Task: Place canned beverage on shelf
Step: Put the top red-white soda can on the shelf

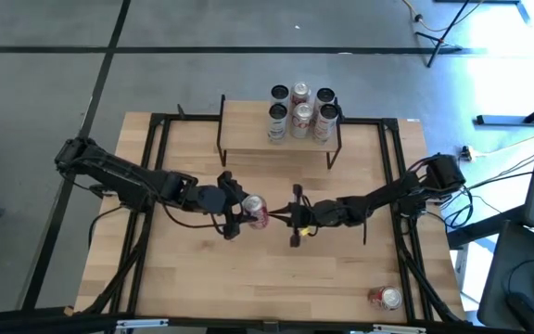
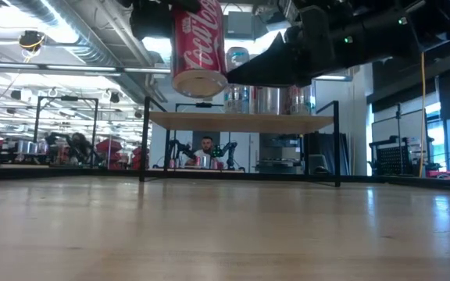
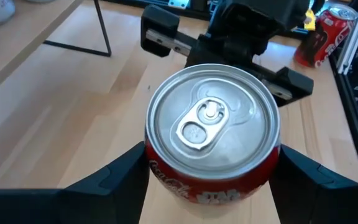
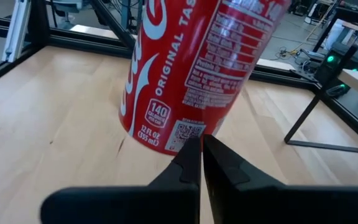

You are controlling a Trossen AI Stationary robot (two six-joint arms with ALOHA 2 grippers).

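Your left gripper clamps a red cola can upright, lifted clear of the table at mid-table. Just beside it, your right gripper has its fingers pressed together, empty. Beyond stands the shelf, already bearing six cans.

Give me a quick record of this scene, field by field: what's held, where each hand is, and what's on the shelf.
held item: red cola can, in the left hand, lifted clear of the table
right hand: shut, empty, beside the can
shelf: six cans grouped at its right end
spare: another red can standing near the table's front right corner
background: a person seated beyond the shelf
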